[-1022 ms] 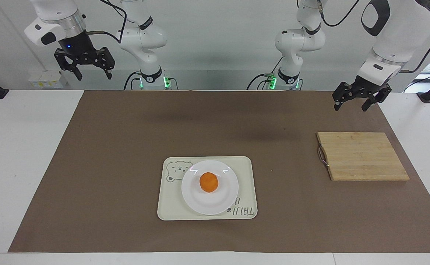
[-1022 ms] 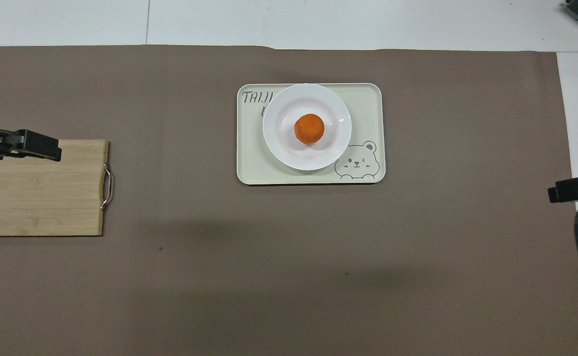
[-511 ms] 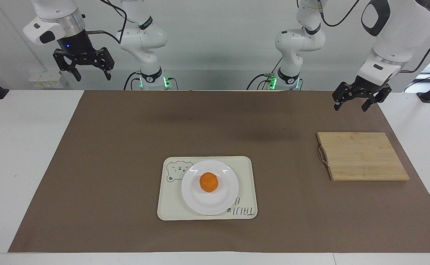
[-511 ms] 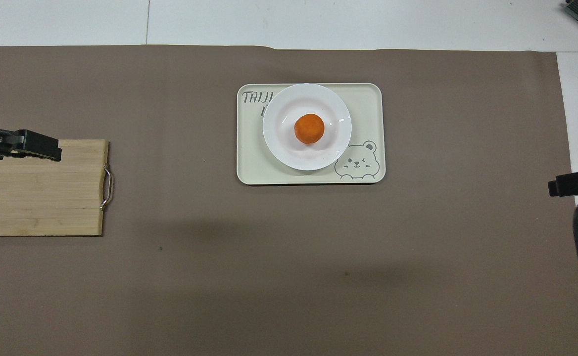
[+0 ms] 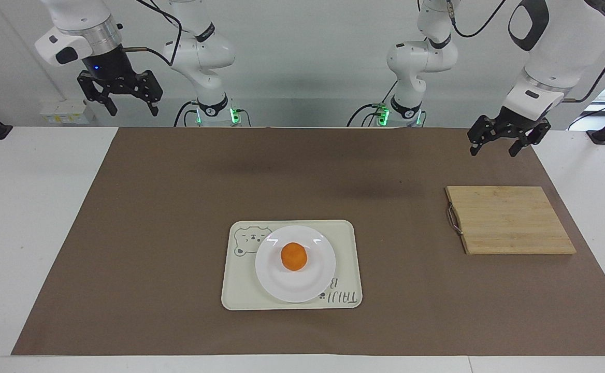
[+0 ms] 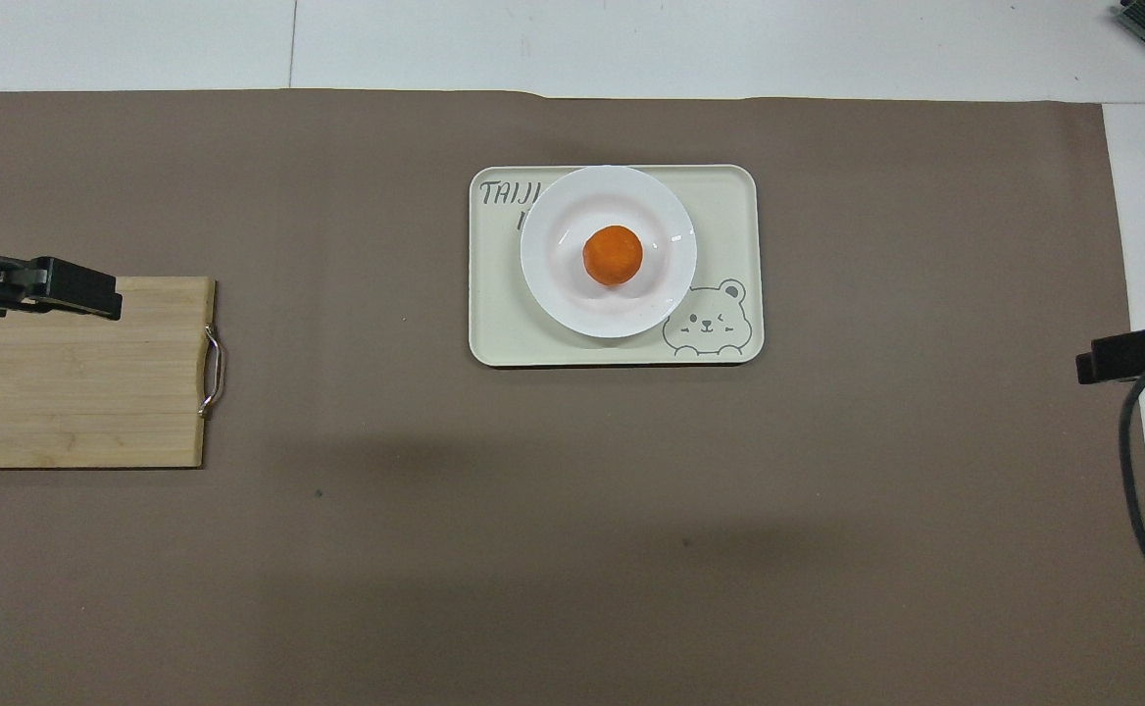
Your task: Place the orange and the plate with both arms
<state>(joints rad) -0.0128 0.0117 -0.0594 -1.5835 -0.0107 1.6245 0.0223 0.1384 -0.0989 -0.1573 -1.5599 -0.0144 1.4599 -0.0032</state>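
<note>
The orange (image 5: 294, 256) sits in the middle of the white plate (image 5: 276, 286). The plate rests on the cream tray with the bear print (image 5: 238, 296). In the overhead view the orange (image 6: 613, 255), the plate (image 6: 563, 294) and the tray (image 6: 729, 196) show the same way. My left gripper (image 5: 492, 151) hangs open and empty in the air, over the edge of the wooden cutting board (image 5: 509, 220) at the left arm's end; it also shows in the overhead view (image 6: 53, 294). My right gripper (image 5: 132, 110) is open and empty, raised high at the right arm's end of the table, and shows in the overhead view (image 6: 1136, 353).
A brown mat (image 5: 178, 207) covers most of the white table. The cutting board (image 6: 73, 382) has a metal handle (image 6: 212, 371) on the side that faces the tray. A black cable (image 6: 1136, 471) hangs by the right gripper.
My right gripper has shifted a little, in the air at its end of the table. The left gripper, the orange, the plate and the tray have not moved.
</note>
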